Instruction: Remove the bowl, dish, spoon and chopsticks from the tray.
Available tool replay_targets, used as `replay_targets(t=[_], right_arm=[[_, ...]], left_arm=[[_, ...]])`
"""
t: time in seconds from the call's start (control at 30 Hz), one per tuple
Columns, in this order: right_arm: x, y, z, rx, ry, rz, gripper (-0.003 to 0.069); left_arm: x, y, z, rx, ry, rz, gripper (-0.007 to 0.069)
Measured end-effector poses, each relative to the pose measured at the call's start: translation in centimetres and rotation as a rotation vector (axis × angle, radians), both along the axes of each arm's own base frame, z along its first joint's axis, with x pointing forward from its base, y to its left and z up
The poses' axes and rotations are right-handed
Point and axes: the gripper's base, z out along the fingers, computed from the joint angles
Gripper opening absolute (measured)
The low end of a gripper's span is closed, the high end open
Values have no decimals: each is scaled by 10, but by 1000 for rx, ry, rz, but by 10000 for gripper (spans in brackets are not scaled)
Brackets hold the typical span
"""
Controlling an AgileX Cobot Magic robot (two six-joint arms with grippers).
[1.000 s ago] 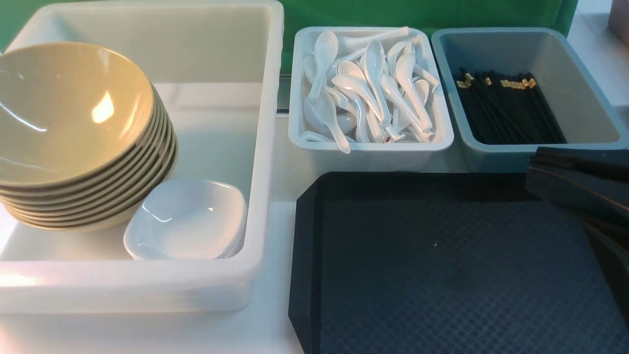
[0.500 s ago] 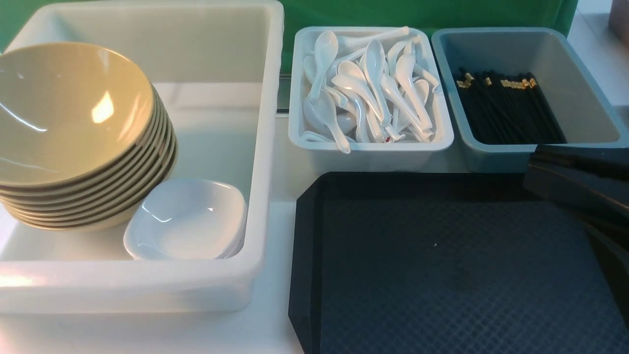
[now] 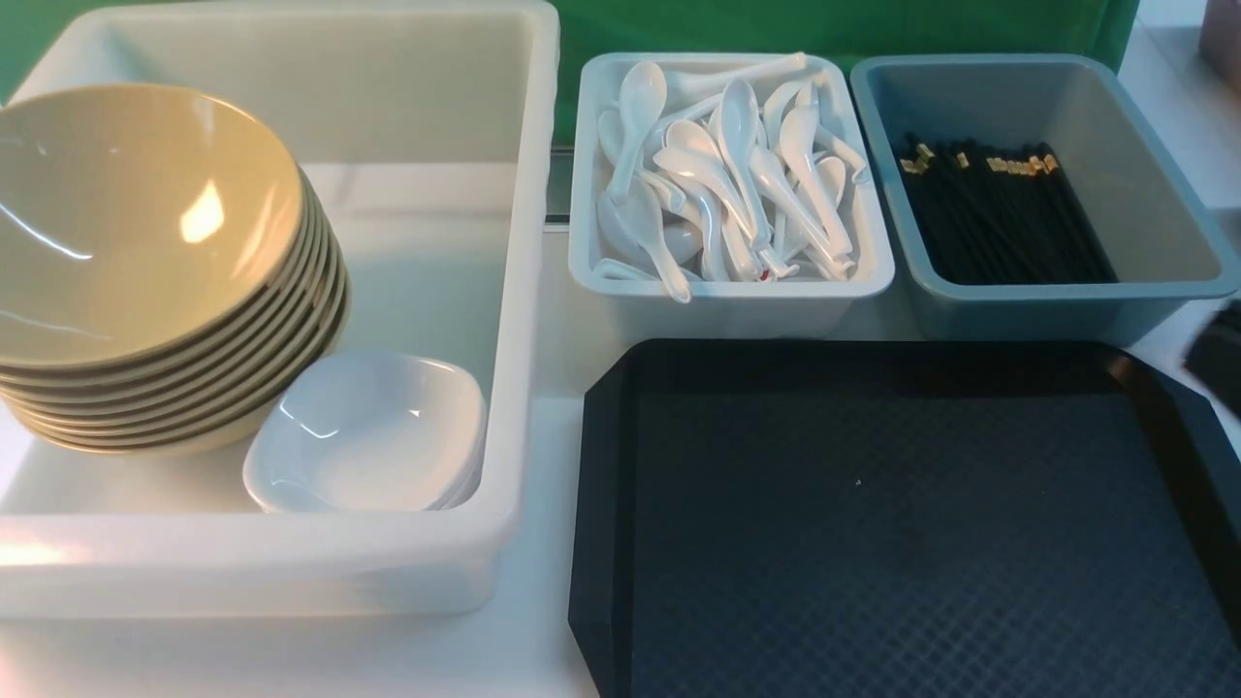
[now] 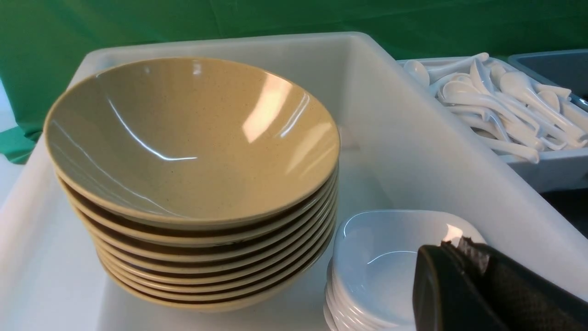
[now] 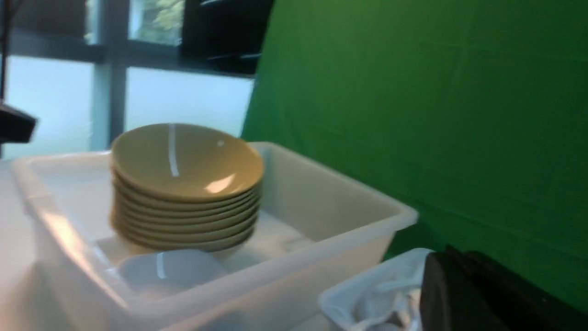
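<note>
The black tray (image 3: 873, 523) lies at the front right with nothing on it. Yellow bowls (image 3: 145, 252) stand stacked in the white tub (image 3: 524, 291), with stacked white dishes (image 3: 373, 436) beside them. White spoons (image 3: 727, 174) fill the pale bin and black chopsticks (image 3: 999, 213) lie in the grey-blue bin. My left gripper (image 4: 452, 243) is shut and empty, held in front of the tub. My right gripper (image 5: 441, 264) is most likely closed on something thin; the front view shows it only as a dark blur (image 3: 1220, 357) at the right edge.
The pale spoon bin (image 3: 727, 291) and the grey-blue chopstick bin (image 3: 1057, 296) stand side by side behind the tray. A green backdrop (image 3: 824, 24) closes the back. White table (image 3: 553, 543) shows between tub and tray.
My right arm has pulled back to the right, off the tray's far right corner, and almost left the front view. Nothing else has moved.
</note>
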Motion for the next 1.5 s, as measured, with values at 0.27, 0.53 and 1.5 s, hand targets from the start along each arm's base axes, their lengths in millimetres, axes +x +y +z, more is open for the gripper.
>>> replay_targets(t=[0.27, 0.53, 1.5], right_arm=[[-6, -43, -81, 70, 110, -424, 46], [-21, -63, -133, 103, 331, -707, 46], [-24, -65, -144, 40, 441, -749, 59]], left_arm=[[0, 0, 0, 0, 0, 0, -15], [0, 0, 0, 0, -1, 0, -15], [0, 0, 0, 0, 0, 0, -15]])
